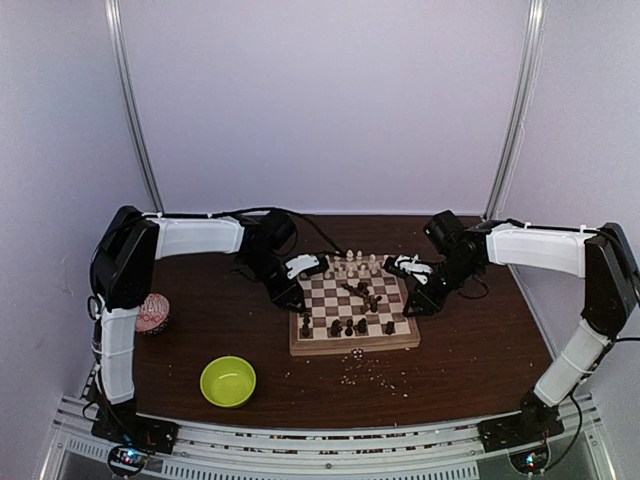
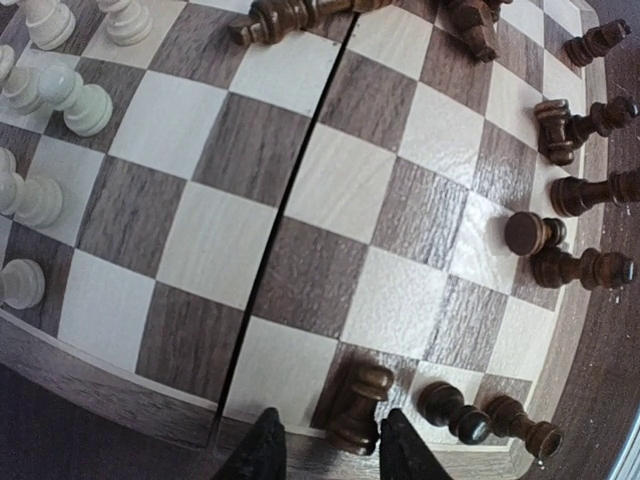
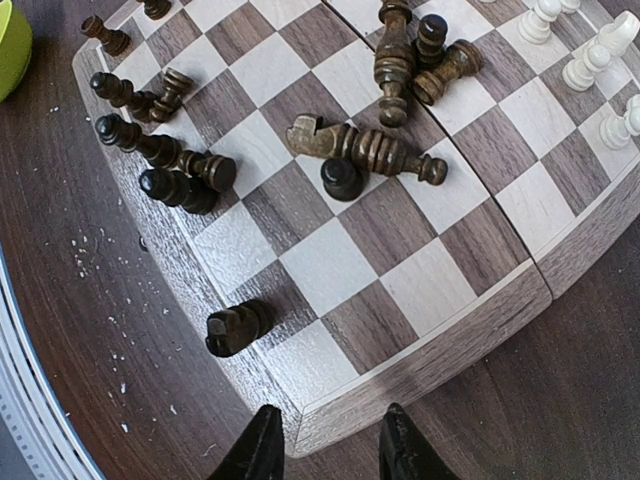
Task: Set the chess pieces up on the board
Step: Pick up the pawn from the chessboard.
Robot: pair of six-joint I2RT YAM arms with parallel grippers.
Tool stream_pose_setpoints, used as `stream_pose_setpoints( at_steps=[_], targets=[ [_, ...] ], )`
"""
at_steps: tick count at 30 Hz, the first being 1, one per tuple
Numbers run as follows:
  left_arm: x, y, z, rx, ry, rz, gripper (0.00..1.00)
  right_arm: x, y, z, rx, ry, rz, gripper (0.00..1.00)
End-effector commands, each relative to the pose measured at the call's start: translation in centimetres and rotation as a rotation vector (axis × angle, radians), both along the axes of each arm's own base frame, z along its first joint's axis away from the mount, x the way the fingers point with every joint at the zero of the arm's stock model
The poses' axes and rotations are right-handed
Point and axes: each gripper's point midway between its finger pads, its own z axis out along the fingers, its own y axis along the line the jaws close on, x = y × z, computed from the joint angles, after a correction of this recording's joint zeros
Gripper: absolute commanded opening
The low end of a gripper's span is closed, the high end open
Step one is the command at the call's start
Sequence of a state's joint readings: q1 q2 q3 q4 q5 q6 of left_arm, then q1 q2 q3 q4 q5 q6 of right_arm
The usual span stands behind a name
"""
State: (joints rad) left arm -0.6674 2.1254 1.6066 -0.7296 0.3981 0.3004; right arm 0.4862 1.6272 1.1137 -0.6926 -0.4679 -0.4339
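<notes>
The table's (image 1: 470, 350) board (image 1: 352, 346) lies between left pincer (image 1: 298, 300) and right pincer (image 1: 416, 303).

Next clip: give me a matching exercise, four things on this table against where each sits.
1 cream pieces
2 dark pieces
3 bowl
4 crumbs

A on the table, near left of the board
B board's far rows
C board's middle and near rows, some toppled
D on the table just before the board's near edge

Pairs: 1-B, 2-C, 3-A, 4-D
</notes>
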Motion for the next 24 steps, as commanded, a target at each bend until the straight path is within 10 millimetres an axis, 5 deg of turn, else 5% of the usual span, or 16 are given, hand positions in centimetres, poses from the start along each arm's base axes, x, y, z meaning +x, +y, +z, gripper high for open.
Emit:
stream_pose_setpoints(
  at_steps=[1,15,24],
  targets=[
    [0.5,-0.2,-0.5,0.008,-0.025,0.001,0.36,0.3,0.0,0.1,0.001,0.008,-0.009,0.34],
    [-1.2,-0.1,-2.8,0.089,-0.070,-0.085,0.29,0.3,0.0,0.3,0.005,0.009,-0.007,0.34],
    [-1.5,1.1,-2.5,0.122,-0.088,-0.078,0.32,0.3,0.1,0.5,0.009,0.006,-0.008,0.34]
  ],
)
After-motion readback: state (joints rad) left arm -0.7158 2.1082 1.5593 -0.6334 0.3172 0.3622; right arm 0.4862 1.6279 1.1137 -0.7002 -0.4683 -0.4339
